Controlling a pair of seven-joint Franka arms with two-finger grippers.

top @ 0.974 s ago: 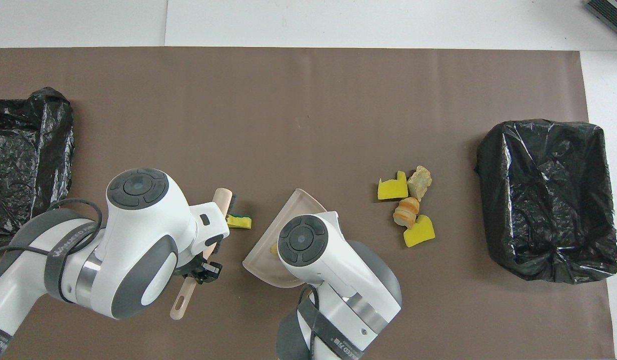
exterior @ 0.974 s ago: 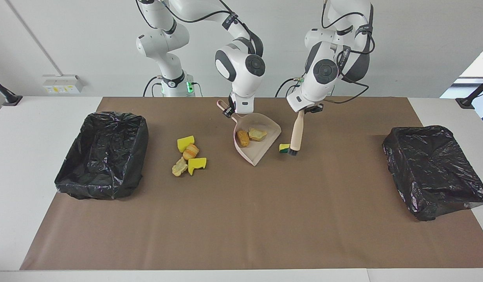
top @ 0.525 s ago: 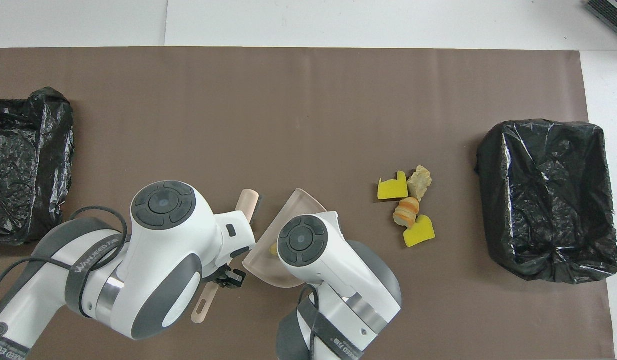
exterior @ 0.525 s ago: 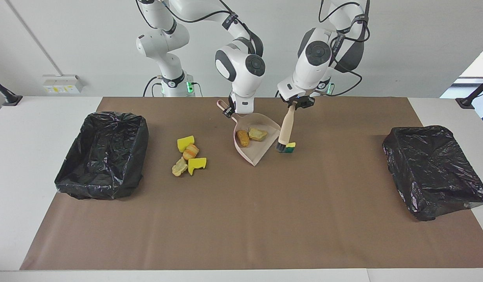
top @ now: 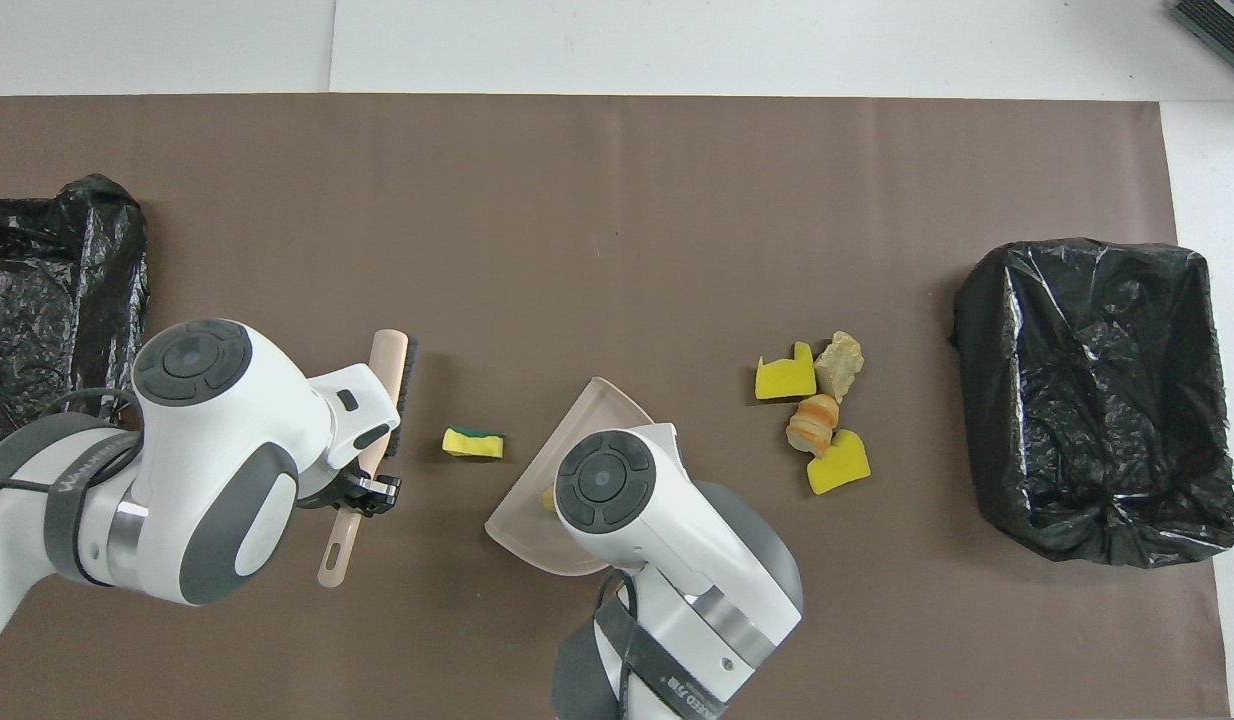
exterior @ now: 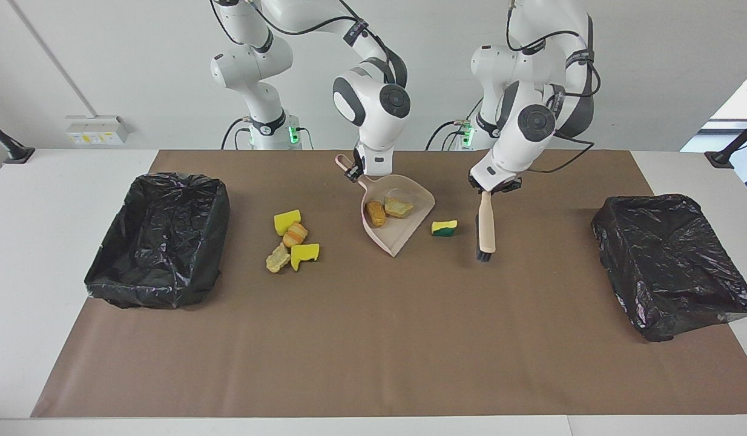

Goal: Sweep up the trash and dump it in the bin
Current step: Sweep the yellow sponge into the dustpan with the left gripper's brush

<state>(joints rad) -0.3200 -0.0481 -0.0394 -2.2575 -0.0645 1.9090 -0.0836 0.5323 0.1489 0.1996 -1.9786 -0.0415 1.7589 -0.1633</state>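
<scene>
From across the table, our left gripper [exterior: 493, 186], clamped on the brush [exterior: 485, 225], has swung away from the sponge piece [exterior: 444, 227] toward its own end. Our right gripper [exterior: 357, 170] grips the dustpan [exterior: 404, 235], two pieces inside.

From overhead, four trash pieces [top: 815, 420] lie clustered by the bin [top: 1092, 400].

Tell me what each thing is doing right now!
Left hand: shut on brush.
Brush: bristles down, apart from sponge.
Right hand: shut on dustpan.
Dustpan: holds two pieces.
Sponge: loose beside dustpan.
Four-piece pile: unswept.
Bins: lined.
</scene>
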